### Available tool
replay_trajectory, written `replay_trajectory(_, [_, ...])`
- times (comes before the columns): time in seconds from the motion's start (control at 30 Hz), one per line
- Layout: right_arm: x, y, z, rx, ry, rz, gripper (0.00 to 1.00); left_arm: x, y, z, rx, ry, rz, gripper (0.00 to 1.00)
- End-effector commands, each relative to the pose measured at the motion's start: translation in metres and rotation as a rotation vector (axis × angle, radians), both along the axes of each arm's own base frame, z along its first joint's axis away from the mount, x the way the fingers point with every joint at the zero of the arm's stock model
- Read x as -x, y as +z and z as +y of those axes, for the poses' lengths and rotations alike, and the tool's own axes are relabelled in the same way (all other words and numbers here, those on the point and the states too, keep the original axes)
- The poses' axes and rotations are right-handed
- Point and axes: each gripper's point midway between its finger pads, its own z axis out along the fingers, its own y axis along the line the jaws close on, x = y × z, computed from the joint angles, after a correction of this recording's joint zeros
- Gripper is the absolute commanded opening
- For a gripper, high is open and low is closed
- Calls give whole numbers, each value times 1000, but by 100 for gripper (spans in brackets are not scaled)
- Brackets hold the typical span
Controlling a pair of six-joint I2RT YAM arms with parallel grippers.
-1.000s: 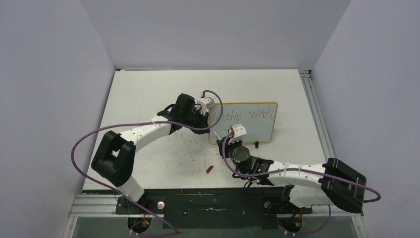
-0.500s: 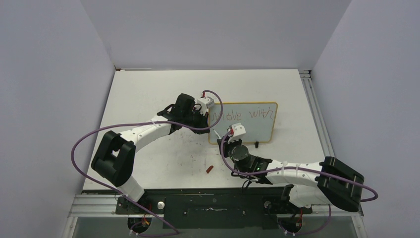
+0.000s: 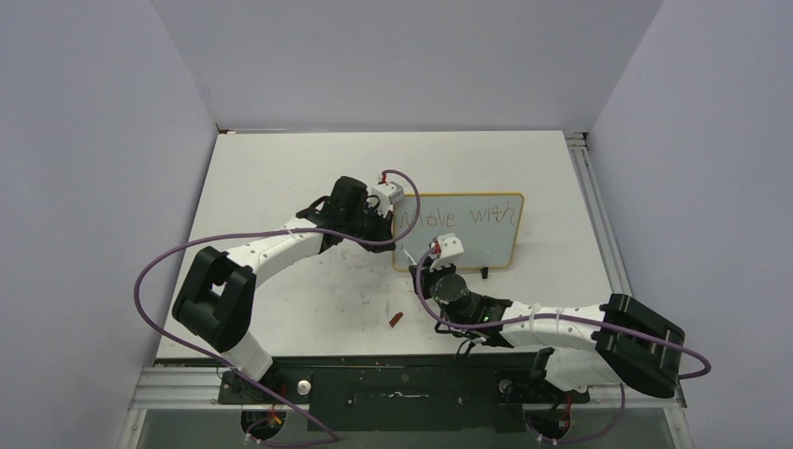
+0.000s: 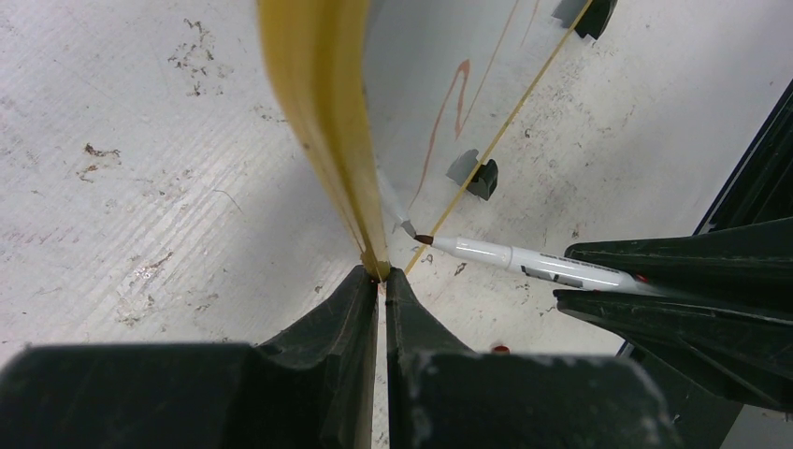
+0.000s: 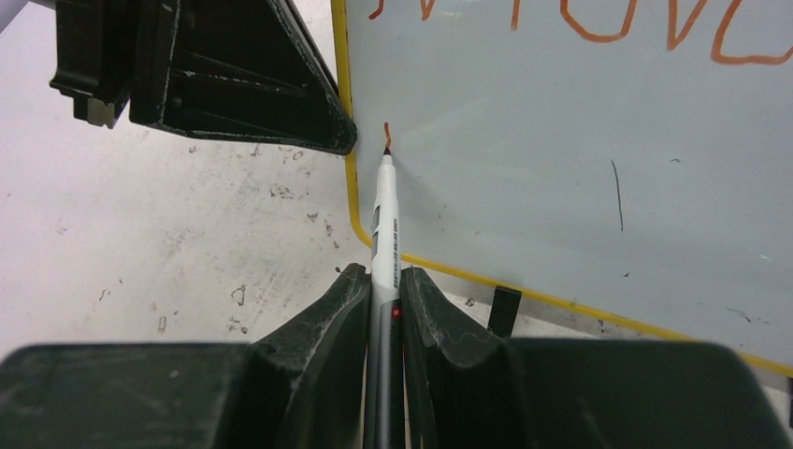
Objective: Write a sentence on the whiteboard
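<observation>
The whiteboard stands on the table, its yellow frame edge-on in the left wrist view. My left gripper is shut on the board's left frame edge. The sentence reads "Move with" along the top line, and its lower parts show in the right wrist view. My right gripper is shut on a white marker. The marker's tip touches the board face near the lower left corner, below a short red stroke.
A red marker cap lies on the table in front of the board. The board's black feet rest on the scuffed tabletop. A metal rail runs along the table's right edge, and grey walls enclose three sides.
My right arm has shifted slightly down with the marker. The left arm and the board have not moved.
</observation>
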Motion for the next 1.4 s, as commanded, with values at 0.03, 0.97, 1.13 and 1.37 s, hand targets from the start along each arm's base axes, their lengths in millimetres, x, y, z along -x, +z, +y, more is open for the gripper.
replay_trajectory(0.03, [6, -17, -1, -9, 4, 51, 5, -14, 35, -7, 56, -5, -83, 0])
replay_trajectory(0.97, [20, 48, 4, -122, 63, -43, 5, -16, 33, -3, 51, 9, -82, 0])
replay_trajectory(1.13, [9, 54, 0, -116, 50, -65, 5, -16, 32, -4, 50, 9, -78, 0])
replay_trajectory(1.37, [4, 58, 1, -121, 43, -75, 5, -16, 32, -4, 51, 9, -79, 0])
